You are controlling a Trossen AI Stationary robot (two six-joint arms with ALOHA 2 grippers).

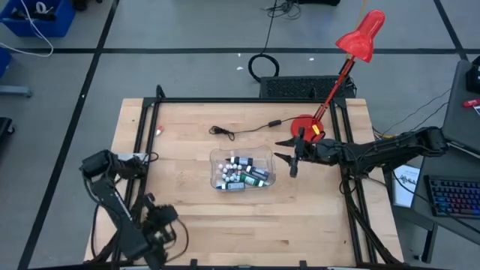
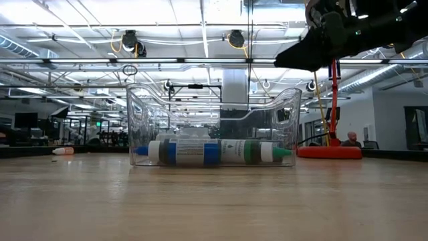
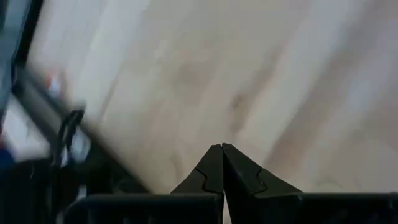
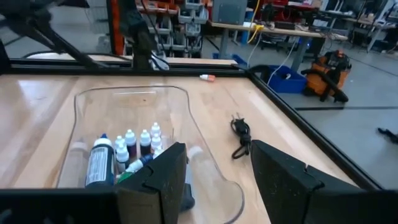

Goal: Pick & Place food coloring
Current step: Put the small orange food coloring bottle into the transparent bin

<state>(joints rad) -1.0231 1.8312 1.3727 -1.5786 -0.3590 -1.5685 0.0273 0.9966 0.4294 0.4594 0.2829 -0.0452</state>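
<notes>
We have the right gripper [image 1: 292, 160] hanging just beside the clear tub [image 1: 214, 159], fingers apart and holding nothing; the food coloring bottles [image 1: 241, 174] lie heaped inside that tub, just ahead of and below it. They look light, hard and slick, so we'd pinch 1 across its body under the white cap. We count 1 tub, roughly 15 bottles. The left gripper [image 3: 222, 163] moves clenched, well away.

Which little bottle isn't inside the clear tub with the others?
The stray bottle lying alone near the table's far left corner, well away from the clear tub holding the other bottles.
</notes>
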